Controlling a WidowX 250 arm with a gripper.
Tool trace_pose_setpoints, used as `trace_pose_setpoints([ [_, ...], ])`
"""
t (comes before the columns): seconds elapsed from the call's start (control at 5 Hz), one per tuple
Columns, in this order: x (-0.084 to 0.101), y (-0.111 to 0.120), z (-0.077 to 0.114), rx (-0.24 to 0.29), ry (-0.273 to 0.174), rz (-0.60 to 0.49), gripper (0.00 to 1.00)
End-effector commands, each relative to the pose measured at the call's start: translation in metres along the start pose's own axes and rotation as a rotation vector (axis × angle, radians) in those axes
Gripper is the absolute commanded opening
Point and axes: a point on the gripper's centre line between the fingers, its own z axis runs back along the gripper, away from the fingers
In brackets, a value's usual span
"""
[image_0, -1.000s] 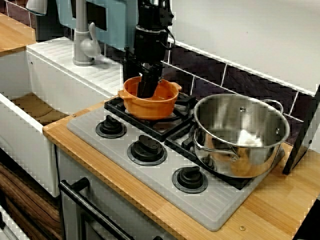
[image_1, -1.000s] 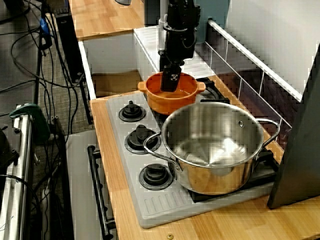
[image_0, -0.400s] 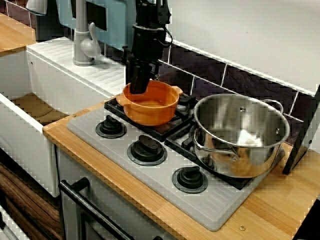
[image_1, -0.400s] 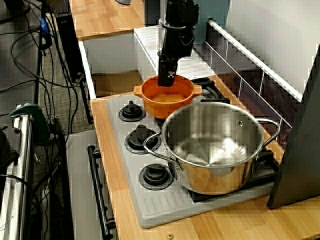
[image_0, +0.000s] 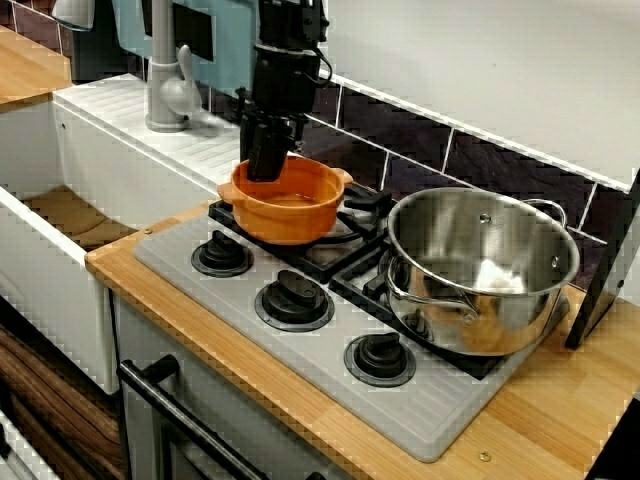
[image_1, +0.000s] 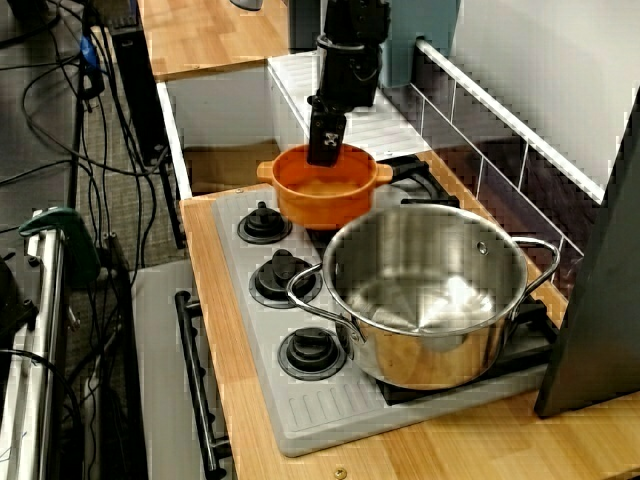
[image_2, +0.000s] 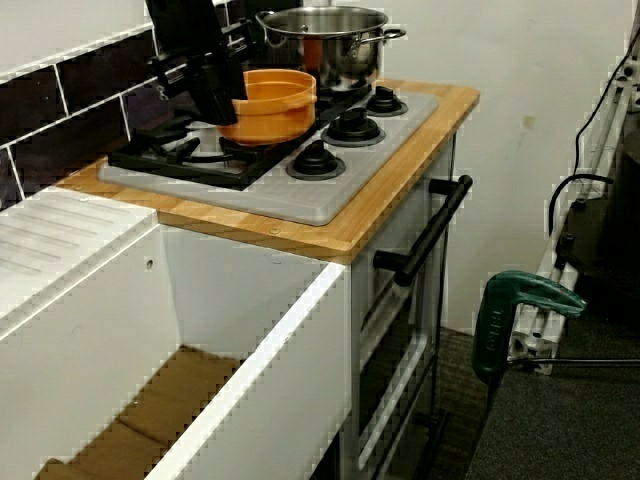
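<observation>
Front view: the gripper (image_0: 265, 162) comes straight down from above onto the back-left rim of the orange pot (image_0: 292, 205).
Grip: the jaws are clamped on the rim, with one finger inside the pot and one outside.
Marking: in the view along the counter, the inner finger (image_1: 322, 138) bears a small white mark, too small to read.
Orange pot: upright and two-handled, over the rear-left burner's black grate (image_0: 325, 255); the views do not settle whether its base touches.
Steel pot: the big steel pot (image_0: 480, 270) stands on the right-hand burner just beside the orange pot, with a white lump (image_0: 497, 276) inside.
Hob: a grey hob (image_0: 300, 360) with three black knobs (image_0: 293, 298) in a row.
Beyond: a grey tap (image_0: 165, 80) stands behind the white sink (image_2: 250, 350), which lies to the left.
</observation>
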Motion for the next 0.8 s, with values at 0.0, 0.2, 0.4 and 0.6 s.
trace_pose_setpoints([
  [0.0, -0.008, -0.005, 0.050, 0.083, -0.136, -0.124, 0.00],
  [0.2, 0.002, -0.003, 0.055, 0.149, -0.164, -0.206, 0.00],
  [0.4, 0.004, -0.001, 0.058, 0.151, -0.185, -0.226, 0.00],
  [0.6, 0.008, -0.003, 0.059, 0.191, -0.186, -0.301, 0.00],
])
